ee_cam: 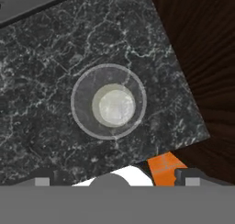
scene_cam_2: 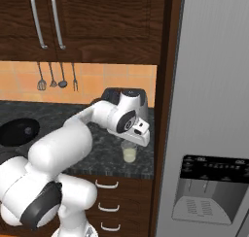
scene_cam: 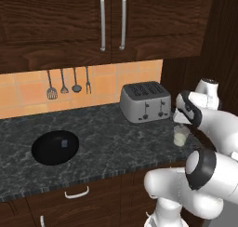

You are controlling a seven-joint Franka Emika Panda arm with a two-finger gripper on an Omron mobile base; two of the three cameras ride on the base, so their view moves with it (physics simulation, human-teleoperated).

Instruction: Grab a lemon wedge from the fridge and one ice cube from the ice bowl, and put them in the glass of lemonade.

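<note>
Hovering directly above the glass of lemonade (ee_cam: 109,101) on the counter (scene_cam: 116,142) beside the toaster (scene_cam: 145,102), the end effector (scene_cam_2: 141,136) is wide and empty, suggesting a drop is complete.

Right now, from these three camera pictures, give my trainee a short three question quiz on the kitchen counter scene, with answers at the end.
1. True or false: the gripper hangs directly above the glass of lemonade.
2. Which thing stands right behind the glass on the counter: A the ice bowl, B the toaster, C a kettle?
3. Fill in: in the hand view the gripper's fingers are spread ____, with nothing between them.

Key
1. True. The hand view looks straight down into the glass.
2. B. The bowl lies far off toward the other end of the counter.
3. Open.
</note>
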